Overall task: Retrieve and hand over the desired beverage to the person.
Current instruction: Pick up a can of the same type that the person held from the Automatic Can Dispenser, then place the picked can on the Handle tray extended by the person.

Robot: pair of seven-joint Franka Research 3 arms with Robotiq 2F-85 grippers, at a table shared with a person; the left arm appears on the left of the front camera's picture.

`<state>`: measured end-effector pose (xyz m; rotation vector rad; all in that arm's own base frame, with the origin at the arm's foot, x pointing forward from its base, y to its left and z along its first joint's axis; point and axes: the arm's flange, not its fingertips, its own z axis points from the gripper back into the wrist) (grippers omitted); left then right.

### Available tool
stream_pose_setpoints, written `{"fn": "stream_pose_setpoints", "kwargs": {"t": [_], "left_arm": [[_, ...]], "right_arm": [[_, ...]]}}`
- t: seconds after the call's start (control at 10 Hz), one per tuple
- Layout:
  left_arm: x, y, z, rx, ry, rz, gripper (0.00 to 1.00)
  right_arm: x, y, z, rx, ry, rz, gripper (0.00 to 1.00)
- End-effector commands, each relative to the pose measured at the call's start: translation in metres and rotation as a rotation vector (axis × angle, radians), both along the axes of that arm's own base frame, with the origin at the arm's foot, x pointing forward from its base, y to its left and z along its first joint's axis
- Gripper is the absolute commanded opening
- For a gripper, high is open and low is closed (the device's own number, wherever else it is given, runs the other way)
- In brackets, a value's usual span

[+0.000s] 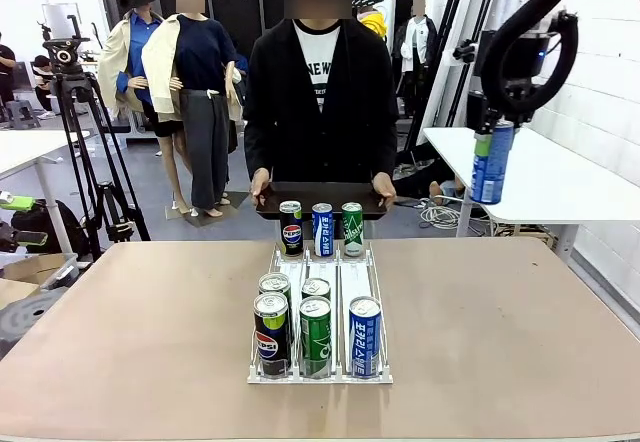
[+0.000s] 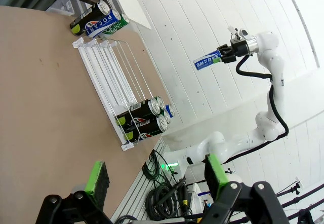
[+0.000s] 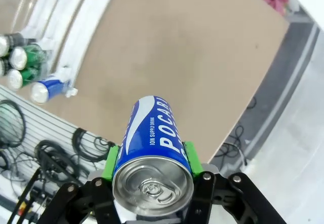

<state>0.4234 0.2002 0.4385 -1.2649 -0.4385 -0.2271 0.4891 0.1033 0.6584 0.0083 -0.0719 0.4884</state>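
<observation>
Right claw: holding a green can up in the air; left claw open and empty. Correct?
Not quite. The can in the right claw is blue, a Pocari, not green; the right wrist view shows it plainly. The rest stands: it's held up in the air, and the left claw is open and empty.

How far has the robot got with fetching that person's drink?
Only partway: a blue Pocari can is picked up, clamped between the fingers of the right gripper. In hand: it hangs high on the right. Left: passing it to the person, who holds a black tray at the far edge.
</observation>
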Motion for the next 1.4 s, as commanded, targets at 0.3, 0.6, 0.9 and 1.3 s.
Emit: {"fn": "stream_pose_setpoints", "kwargs": {"t": [0.3,0.6,0.9,1.3], "left_arm": [[0.0,0.001,0.001,0.006,-0.002,0.0,1.0],[0.0,0.001,0.001,0.006,-0.002,0.0,1.0],[0.0,0.001,0.001,0.006,-0.002,0.0,1.0],[0.0,0.001,0.001,0.006,-0.002,0.0,1.0]], "right_arm": [[-0.011,-0.054,0.003,0.011,0.002,0.023,0.0],[-0.003,-0.053,0.005,0.001,0.002,0.005,0.0],[-0.003,-0.053,0.005,0.001,0.002,0.005,0.0],[-0.003,-0.053,0.005,0.001,0.002,0.005,0.0]]}}
